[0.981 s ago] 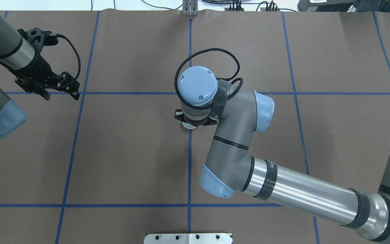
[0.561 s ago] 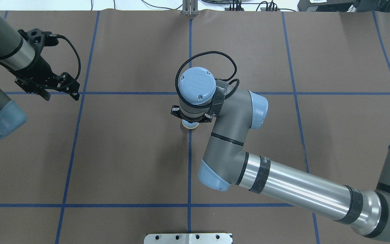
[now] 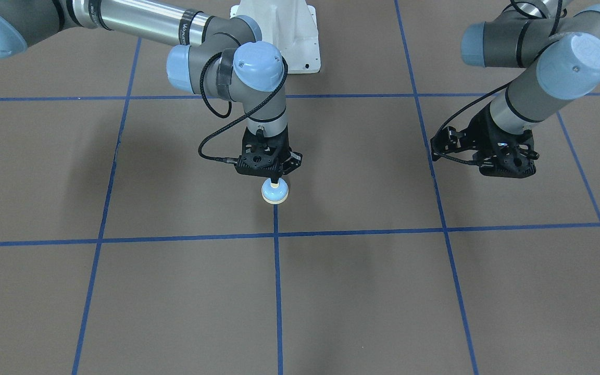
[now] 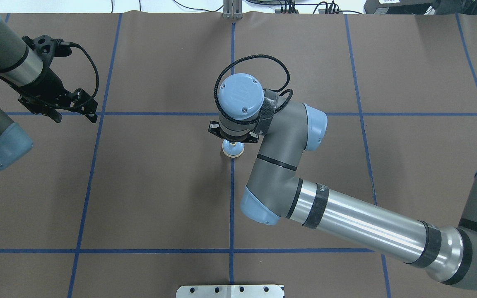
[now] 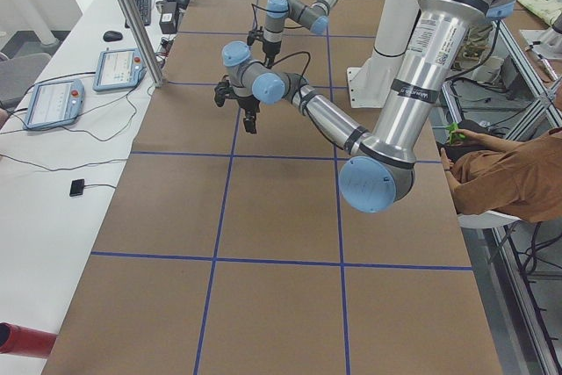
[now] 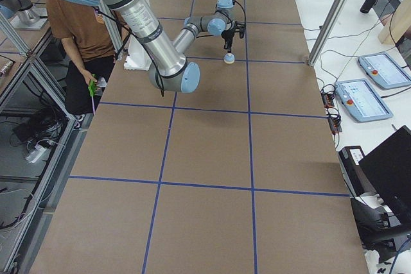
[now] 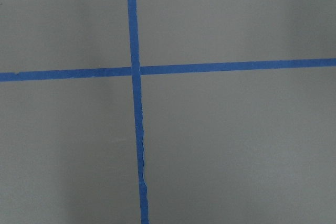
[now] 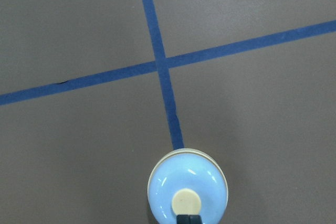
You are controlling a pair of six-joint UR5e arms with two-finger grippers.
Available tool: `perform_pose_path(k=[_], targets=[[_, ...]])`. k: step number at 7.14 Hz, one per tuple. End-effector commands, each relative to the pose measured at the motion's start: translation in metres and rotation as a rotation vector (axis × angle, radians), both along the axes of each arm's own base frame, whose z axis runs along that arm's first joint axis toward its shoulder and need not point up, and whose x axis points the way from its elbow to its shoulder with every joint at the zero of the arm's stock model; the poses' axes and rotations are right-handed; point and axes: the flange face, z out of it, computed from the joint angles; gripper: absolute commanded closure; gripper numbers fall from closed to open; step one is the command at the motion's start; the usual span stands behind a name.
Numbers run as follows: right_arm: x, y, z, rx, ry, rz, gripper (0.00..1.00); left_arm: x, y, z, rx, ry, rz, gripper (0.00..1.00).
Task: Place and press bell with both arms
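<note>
The light-blue bell (image 3: 274, 193) with its cream button stands upright on the brown table, on a blue tape line near the middle; it also shows in the overhead view (image 4: 232, 150) and the right wrist view (image 8: 188, 184). My right gripper (image 3: 275, 179) points straight down over it, fingers shut together, tips right at the button's edge (image 8: 188, 220). I cannot tell if they touch it. My left gripper (image 4: 76, 117) is open and empty, hovering far off to the bell's left, also seen in the front view (image 3: 508, 171). The left wrist view shows only bare mat and tape.
Blue tape lines (image 4: 232, 198) divide the brown mat into squares. The white pedestal (image 3: 279, 31) stands at the robot's side. A metal plate (image 4: 230, 290) lies at the near edge. An operator (image 6: 83, 30) sits beside the table; tablets (image 6: 372, 88) lie beyond the far edge.
My right wrist has shifted a little toward the table's far side, so more of the bell shows from under the gripper. The bell and my left arm have stayed in place.
</note>
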Motion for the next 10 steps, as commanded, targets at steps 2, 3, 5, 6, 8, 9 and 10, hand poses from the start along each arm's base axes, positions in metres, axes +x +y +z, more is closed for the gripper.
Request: perform_pose_path(k=[2,3,5,6,8,9,10], targets=[[-0.011,-0.008,0.012,-0.021,0.031,-0.002,1.0,0.0,0.0,-0.001,0.003,0.0,0.0,0.02],[-0.013,-0.007,0.014,-0.023,0.035,-0.003,1.0,0.0,0.0,-0.001,0.003,0.001,-0.001,0.01],[-0.013,-0.006,0.008,-0.034,0.02,-0.021,1.0,0.0,0.0,-0.001,0.001,0.001,0.0,0.01],[-0.007,-0.009,-0.004,-0.031,-0.001,-0.019,1.0,0.0,0.0,-0.002,0.004,0.003,0.0,0.01],[0.056,-0.036,0.001,-0.099,-0.074,-0.038,1.0,-0.002,-0.001,-0.002,0.004,0.003,-0.005,0.01],[0.105,-0.038,0.031,-0.076,-0.082,-0.03,1.0,-0.006,-0.003,-0.001,0.004,0.004,-0.009,0.01],[0.176,-0.038,0.075,-0.035,-0.083,-0.068,1.0,-0.023,-0.002,0.011,0.025,-0.001,-0.001,0.01]])
